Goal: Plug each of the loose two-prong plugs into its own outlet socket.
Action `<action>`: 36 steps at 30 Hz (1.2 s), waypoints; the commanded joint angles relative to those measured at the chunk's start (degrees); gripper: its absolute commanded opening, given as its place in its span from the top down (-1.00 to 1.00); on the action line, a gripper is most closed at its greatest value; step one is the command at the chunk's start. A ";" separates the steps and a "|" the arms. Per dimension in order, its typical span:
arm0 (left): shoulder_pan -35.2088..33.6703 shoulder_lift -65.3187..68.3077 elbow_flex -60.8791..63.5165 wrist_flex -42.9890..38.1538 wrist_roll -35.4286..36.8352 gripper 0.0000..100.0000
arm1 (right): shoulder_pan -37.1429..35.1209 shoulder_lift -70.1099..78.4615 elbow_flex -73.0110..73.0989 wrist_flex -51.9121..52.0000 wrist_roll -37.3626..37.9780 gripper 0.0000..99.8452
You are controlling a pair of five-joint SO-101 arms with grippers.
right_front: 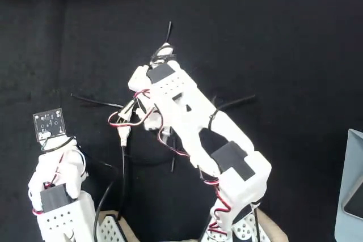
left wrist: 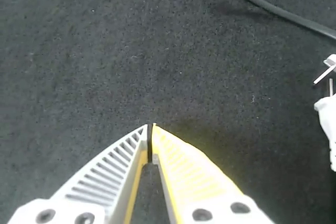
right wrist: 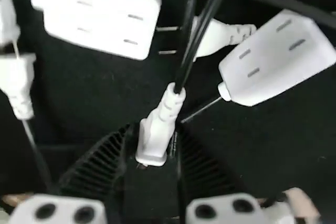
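Black cloth [right_front: 283, 55] right across the table. Over to the right gripper [right wrist: 153, 132]: dark fingers pressed onto a white two-prong plug [right wrist: 160, 114], clamped by its body, with a black cord [right wrist: 202, 30] leading off its far end. Beyond the held plug, to one side, a first outlet block [right wrist: 97, 11], white. On the opposite side, a second outlet block [right wrist: 278, 59], tilted. Between those blocks, just past the held plug, another white plug [right wrist: 218, 34], prongs aimed at the first block but showing bare metal. Further out from the held plug, a third plug [right wrist: 18, 85] lying loose. And the left gripper [left wrist: 151, 132]: pressed together, pinching nothing, over bare cloth, well apart from the held plug.
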 commanded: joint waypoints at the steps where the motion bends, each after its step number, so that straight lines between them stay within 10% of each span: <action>1: -0.48 -0.18 1.01 -1.14 -0.35 0.94 | 0.62 -0.31 -2.68 -0.97 5.19 0.98; 36: -0.48 -0.18 1.01 -1.14 -0.35 0.94 | -1.49 11.82 -10.95 -2.55 1.93 0.84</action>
